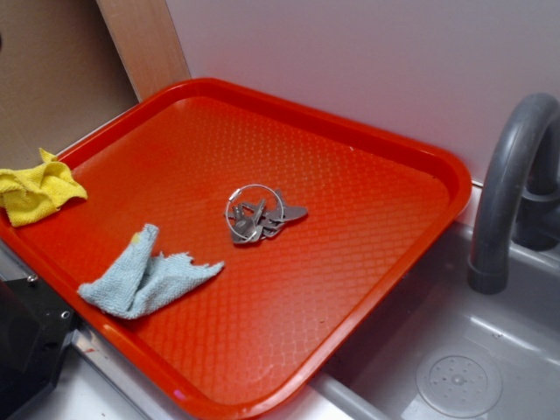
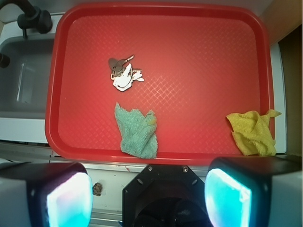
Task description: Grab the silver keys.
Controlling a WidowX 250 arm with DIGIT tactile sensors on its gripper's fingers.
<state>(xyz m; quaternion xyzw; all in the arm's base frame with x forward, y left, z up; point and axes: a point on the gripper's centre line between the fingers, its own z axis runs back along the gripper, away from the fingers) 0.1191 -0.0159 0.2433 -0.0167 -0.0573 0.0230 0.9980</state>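
Gripper (image 2: 149, 196) seen only in the wrist view, along the bottom edge of the frame: two pale, glowing fingers (image 2: 68, 198) at lower left and lower right, spread wide with a clear gap and nothing between them, dark mount in the middle. It sits over the near edge of the work area, off the red tray (image 2: 203, 56), well apart from anything on it. The tray fills most of both views, textured surface, raised rim. The silver keys (image 2: 124, 75) lie flat on the tray, upper left of centre in the wrist view; in the exterior view (image 1: 260, 214) they are near the middle of the frame, a thin wire ring with several dull grey keys fanned out to its right. A light blue-green cloth (image 2: 137, 131), crumpled, lies just below the keys in the wrist view, near them but not touching; in the exterior view (image 1: 144, 278) it is at lower left of the tray. A yellow cloth (image 2: 252, 132) sits at the right of the wrist view, draped over the tray's rim, well apart from the keys; exterior view has it at the far left edge (image 1: 37, 190). A grey sink (image 1: 490, 350) lies beside the tray, lower right of the exterior frame, with a curved grey faucet (image 1: 512, 184) above it and a round drain (image 1: 458, 383) in its floor.
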